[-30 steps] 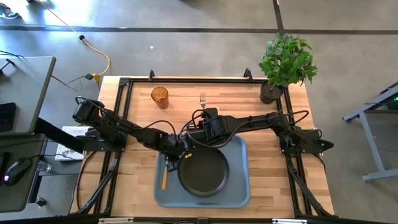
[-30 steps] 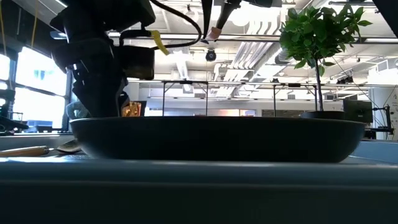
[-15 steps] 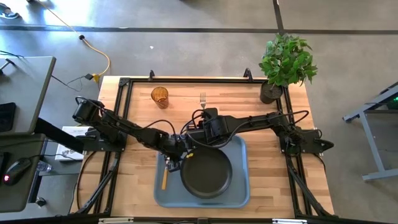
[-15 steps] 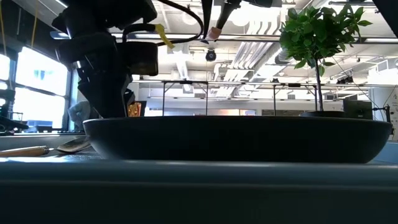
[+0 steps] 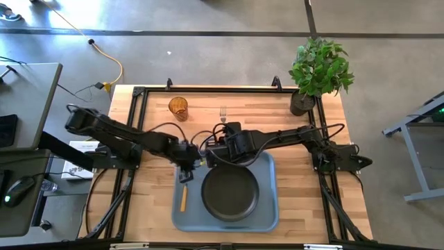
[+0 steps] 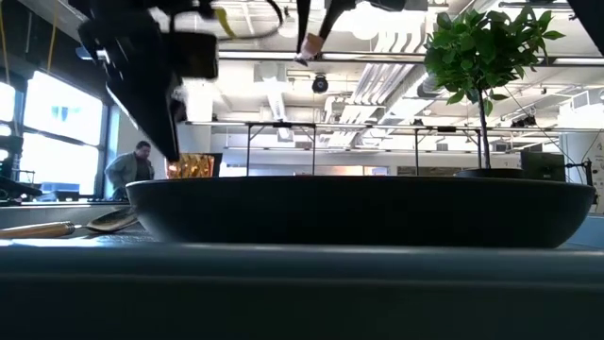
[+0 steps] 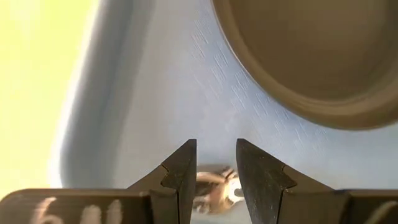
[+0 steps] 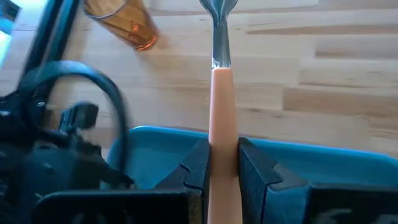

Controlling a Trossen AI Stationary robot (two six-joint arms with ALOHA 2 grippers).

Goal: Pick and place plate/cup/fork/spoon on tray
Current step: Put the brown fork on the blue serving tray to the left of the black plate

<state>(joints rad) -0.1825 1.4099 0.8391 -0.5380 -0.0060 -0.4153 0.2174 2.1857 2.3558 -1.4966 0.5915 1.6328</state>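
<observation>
The black plate (image 5: 230, 193) lies on the blue-grey tray (image 5: 268, 215), and it fills the low view (image 6: 359, 212). The spoon (image 5: 183, 199) lies on the tray left of the plate. The amber cup (image 5: 178, 107) stands on the table at the far left. My right gripper (image 5: 225, 133) is shut on the fork (image 5: 223, 113) above the tray's far rim. My left gripper (image 5: 184, 173) hovers over the tray's far left corner, slightly open and empty. Its fingers (image 7: 216, 144) are above the spoon's bowl (image 7: 217, 186). My right gripper pinches the fork's pale orange handle (image 8: 222, 124) between its two fingers. The fingers lie along the fork, which sticks out past the fingertips toward the table's far edge, tines ahead. The fork is clear of the table and the tray.
A potted plant (image 5: 319, 69) stands at the table's far right corner. Black frame rails (image 5: 135, 139) run along the table's left and right sides. A person (image 6: 132, 168) shows far off in the room behind.
The plate has slid a little toward the tray's right side. My left gripper has then drawn back from the plate toward the table's left edge and risen.
</observation>
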